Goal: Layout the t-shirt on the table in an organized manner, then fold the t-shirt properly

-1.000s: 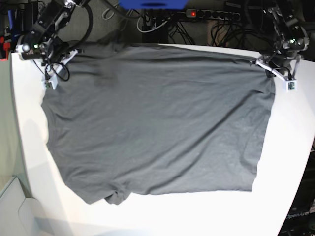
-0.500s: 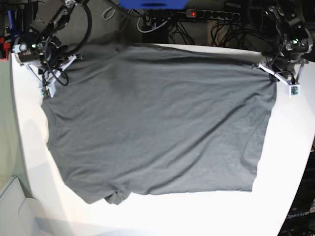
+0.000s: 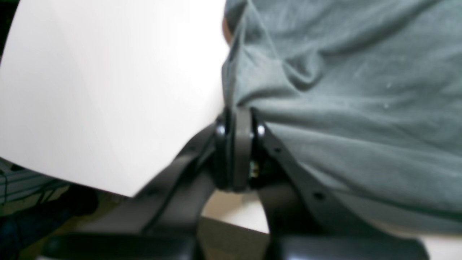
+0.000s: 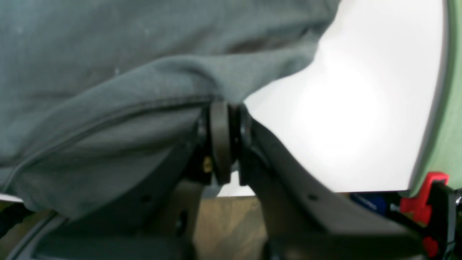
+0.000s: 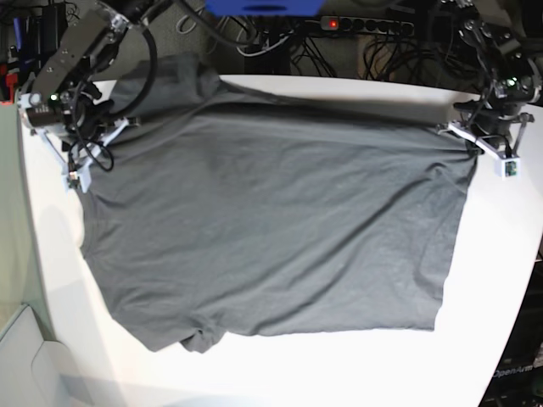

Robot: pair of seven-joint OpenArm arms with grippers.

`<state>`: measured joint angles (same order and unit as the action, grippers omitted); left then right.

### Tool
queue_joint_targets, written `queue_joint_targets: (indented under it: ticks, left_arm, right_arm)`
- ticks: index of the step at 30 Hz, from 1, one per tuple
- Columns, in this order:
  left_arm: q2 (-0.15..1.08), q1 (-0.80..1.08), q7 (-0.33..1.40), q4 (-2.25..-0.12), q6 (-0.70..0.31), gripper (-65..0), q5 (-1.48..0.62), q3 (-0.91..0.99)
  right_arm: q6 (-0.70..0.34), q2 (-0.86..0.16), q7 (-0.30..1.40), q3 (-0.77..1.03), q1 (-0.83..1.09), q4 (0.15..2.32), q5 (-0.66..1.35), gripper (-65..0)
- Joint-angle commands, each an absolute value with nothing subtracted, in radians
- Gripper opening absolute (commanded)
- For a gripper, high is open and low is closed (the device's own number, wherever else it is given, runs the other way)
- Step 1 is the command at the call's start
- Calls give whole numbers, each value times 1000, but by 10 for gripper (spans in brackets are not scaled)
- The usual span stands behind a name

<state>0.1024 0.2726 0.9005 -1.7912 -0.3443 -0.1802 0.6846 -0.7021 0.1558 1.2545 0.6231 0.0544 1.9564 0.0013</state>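
Note:
The dark grey t-shirt point(image 5: 271, 212) lies spread over the white table point(image 5: 501, 254), its far edge pulled taut between both arms. My left gripper point(image 5: 468, 137) is at the shirt's far right corner. In the left wrist view that gripper point(image 3: 236, 113) is shut on a fold of the t-shirt point(image 3: 343, 90). My right gripper point(image 5: 103, 140) is at the far left corner, where the cloth rises off the table. The right wrist view shows this gripper point(image 4: 222, 106) shut on the hem of the t-shirt point(image 4: 108, 72). A small bunched fold point(image 5: 199, 337) sits at the near left corner.
Behind the table's far edge are a power strip point(image 5: 365, 24) with a red light, cables and a blue object point(image 5: 263, 7). A green board point(image 4: 451, 108) with a red clamp point(image 4: 429, 196) borders the table's left side. A pale bin point(image 5: 34, 365) sits at the near left.
Both grippers have moved outward and slightly nearer, stretching the far edge. The far left part of the shirt still reaches past the table's far edge.

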Motion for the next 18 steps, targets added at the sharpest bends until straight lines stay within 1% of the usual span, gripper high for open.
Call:
queue_joint_targets:
  ticks: [1,11,18]
  left_arm:
    - [116,272,886,-1802,-341,-648,-180,690]
    - [116,208,886,-1776,-341,-648,-180,690]
    - [117,128,886,-1696,-341,-648,-179,690]
  right_arm:
    - [-698,143,1241,624,38,1975,7,-650]
    - [-698,120,1241,622,-31,1968,7,-650]
    - [-698,110,1236,573,-44,1966,7,-650]
